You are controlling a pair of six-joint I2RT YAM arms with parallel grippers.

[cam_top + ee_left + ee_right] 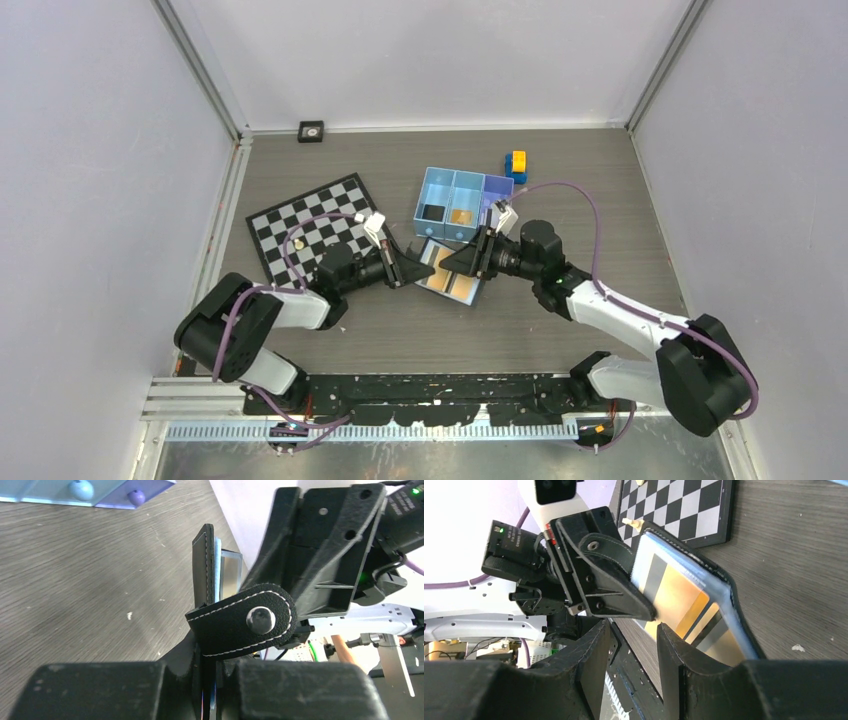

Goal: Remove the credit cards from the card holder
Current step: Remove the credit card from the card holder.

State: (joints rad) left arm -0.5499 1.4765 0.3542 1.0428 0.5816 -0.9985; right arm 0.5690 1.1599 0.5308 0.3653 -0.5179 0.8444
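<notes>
Left gripper (pixel 408 268) is clamping the opened card holder (pixel 240 622) at mid-table, just beside the light-blue tray (pixel 450 172), a gold-orange credit card (pixel 679 592) is showing inside, and the right gripper (pixel 634 635) is hovering, fingers parted, at its edge.

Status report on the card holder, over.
Left gripper shut on card holder. Right gripper open at its edge. Gold card not yet out. No obstruction seen.

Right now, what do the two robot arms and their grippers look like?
The left arm and right arm have white links between bulky black joints, each trailing a purple cable. The left gripper and right gripper are black, angular, two-fingered.
</notes>
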